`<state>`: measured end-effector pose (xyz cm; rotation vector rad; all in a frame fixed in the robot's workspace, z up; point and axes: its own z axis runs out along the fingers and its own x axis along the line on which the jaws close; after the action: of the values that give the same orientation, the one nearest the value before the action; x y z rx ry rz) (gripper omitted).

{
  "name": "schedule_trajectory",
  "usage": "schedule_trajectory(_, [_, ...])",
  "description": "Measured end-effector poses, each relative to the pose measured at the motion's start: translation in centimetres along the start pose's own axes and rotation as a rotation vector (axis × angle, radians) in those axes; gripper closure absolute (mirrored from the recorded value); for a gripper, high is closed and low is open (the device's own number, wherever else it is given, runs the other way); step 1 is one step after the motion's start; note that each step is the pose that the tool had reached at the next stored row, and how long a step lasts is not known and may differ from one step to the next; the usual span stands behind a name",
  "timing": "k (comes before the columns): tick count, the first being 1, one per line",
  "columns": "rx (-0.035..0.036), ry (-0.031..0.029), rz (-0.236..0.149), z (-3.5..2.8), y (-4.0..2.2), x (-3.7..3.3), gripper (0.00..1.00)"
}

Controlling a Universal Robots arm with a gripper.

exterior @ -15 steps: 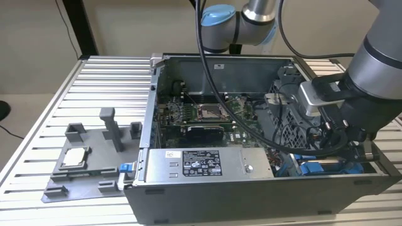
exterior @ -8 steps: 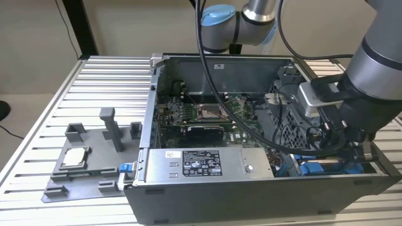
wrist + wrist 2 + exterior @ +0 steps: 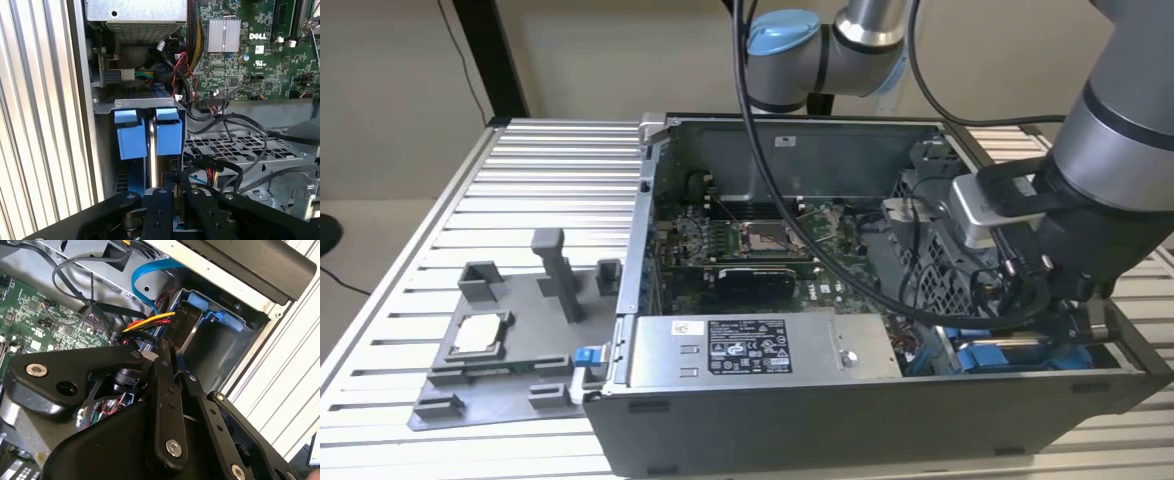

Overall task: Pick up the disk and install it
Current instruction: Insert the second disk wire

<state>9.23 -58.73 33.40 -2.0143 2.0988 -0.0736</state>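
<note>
The disk (image 3: pixel 134 141), in its bright blue carrier, stands on edge in the drive bay at the case's front corner on the exterior view's right (image 3: pixel 1014 356). In the second wrist view its dark face (image 3: pixel 192 322) shows between the blue carrier sides. My gripper (image 3: pixel 172 186) hangs right over the disk's edge, with its black fingers (image 3: pixel 165 365) drawn close together and nothing visible between them. The tips (image 3: pixel 176 364) sit at or just short of the disk; I cannot tell if they touch. In the exterior view the arm's wrist (image 3: pixel 1067 260) hides the fingers.
The open computer case (image 3: pixel 854 420) lies on a slatted metal table (image 3: pixel 520 170). A grey power supply box (image 3: pixel 761 345) sits beside the bay, and the motherboard (image 3: pixel 761 240) is behind it. Loose cables (image 3: pixel 150 320) crowd the bay. A grey fixture plate (image 3: pixel 494 350) holding a small silver chip (image 3: pixel 480 332) lies at the exterior view's left.
</note>
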Motion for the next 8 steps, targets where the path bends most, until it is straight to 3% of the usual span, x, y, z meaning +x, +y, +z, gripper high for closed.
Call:
schedule_trajectory(2, [0.0007,-0.0024,0.000,0.08,0.05,-0.05,1.00])
schedule_trajectory(8, [0.0019,0.0000,-0.001,0.03,0.12,-0.09,1.00])
